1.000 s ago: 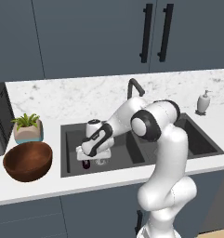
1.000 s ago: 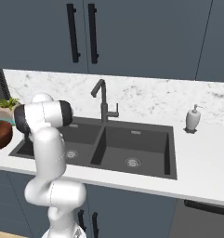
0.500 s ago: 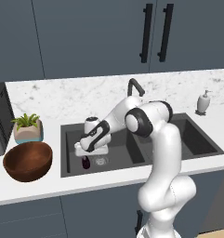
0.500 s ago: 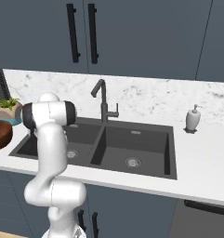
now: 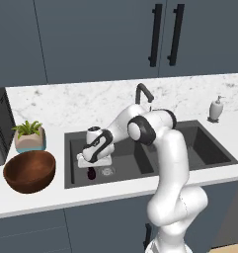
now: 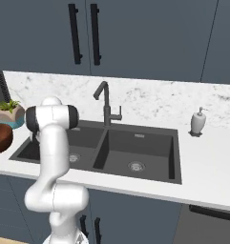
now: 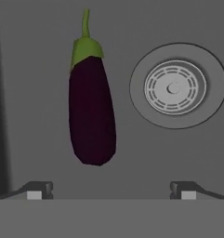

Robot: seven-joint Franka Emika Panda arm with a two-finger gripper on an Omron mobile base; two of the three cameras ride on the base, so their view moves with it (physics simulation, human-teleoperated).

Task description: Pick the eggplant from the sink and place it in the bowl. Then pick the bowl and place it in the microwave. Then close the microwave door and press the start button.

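One eggplant [image 7: 91,111] lies flat on the floor of the sink [image 5: 120,173], in the left basin, with its green stem cap pointing to 12 o'clock in the hand view and the round steel drain [image 7: 177,87] sitting at about 3 o'clock from it, close but not touching. From the left base view the eggplant [image 5: 92,173] is just a small dark blob right below the hand, beside the drain. The gripper [image 7: 111,189] hangs over it with its fingers spread as wide as they go and nothing between them, both tips [image 7: 38,190] showing at the bottom of the hand view with the eggplant's blunt end just above them, nearer the left one. Off at 9 o'clock from the sink, the wooden bowl [image 5: 29,170] sits on the white counter [image 5: 51,195] with a little potted plant [image 5: 29,137] just behind it. Faucet [image 6: 105,102] is at the back edge between the basins, soap dispenser [image 6: 198,122] way off to the right.
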